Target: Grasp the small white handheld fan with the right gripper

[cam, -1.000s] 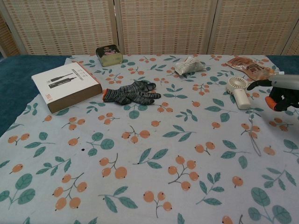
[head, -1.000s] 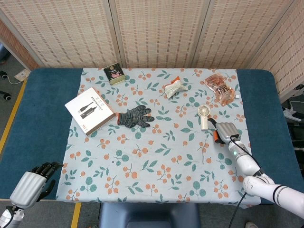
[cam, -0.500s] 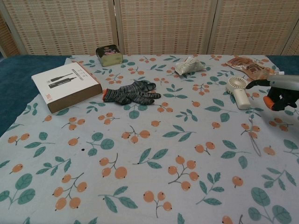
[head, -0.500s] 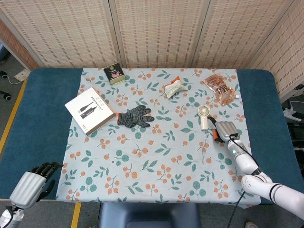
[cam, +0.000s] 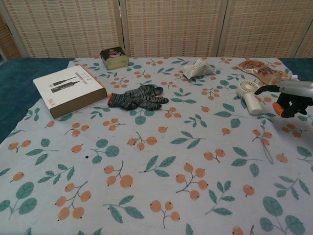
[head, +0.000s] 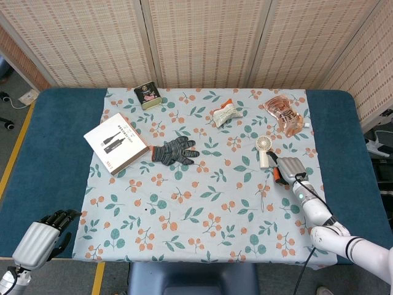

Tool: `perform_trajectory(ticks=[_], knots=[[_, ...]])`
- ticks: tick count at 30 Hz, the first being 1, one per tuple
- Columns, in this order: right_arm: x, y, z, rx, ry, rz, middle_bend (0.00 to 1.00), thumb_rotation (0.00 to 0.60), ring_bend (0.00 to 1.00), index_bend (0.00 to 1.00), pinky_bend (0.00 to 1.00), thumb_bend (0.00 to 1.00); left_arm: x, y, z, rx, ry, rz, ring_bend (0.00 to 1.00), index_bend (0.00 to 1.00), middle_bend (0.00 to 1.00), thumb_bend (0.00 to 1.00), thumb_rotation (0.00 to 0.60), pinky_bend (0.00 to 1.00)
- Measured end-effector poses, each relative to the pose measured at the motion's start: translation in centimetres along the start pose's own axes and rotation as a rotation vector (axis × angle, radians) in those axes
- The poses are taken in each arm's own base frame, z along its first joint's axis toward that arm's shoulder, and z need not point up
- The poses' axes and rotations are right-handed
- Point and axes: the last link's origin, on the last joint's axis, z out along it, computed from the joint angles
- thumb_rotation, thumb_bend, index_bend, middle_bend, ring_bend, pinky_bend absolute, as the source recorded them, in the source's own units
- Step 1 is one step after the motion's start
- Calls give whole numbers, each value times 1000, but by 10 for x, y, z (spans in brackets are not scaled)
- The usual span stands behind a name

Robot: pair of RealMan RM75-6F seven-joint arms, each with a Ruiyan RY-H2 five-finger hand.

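Observation:
The small white handheld fan (head: 264,150) lies flat on the patterned cloth at the right, round head away from me, handle toward me; the chest view shows the fan (cam: 250,96) too. My right hand (head: 287,169) is down just right of its handle, fingers apart, holding nothing. In the chest view, the right hand (cam: 289,97) is close beside the fan, a fingertip overlapping it. My left hand (head: 42,236) hovers off the cloth at the near left corner, fingers open, empty.
A white cable box (head: 116,142) lies at the left, a dark knit glove (head: 175,151) mid-table. A green tin (head: 147,96), a white wrapped packet (head: 226,114) and a clear orange pouch (head: 284,114) sit along the far edge. A screen stands behind.
My right hand has edged left and slightly away from me, closing toward the fan's handle. The fan and the left hand have not moved.

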Motion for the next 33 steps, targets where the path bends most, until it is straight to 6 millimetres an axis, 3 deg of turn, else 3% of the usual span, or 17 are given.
perform_trajectory(ticks=[33], knots=[[-2, -5, 7, 21, 18, 5, 780, 600, 646, 80, 740, 701, 1, 0, 0, -1, 4, -8, 255, 226, 231, 536, 600, 514]])
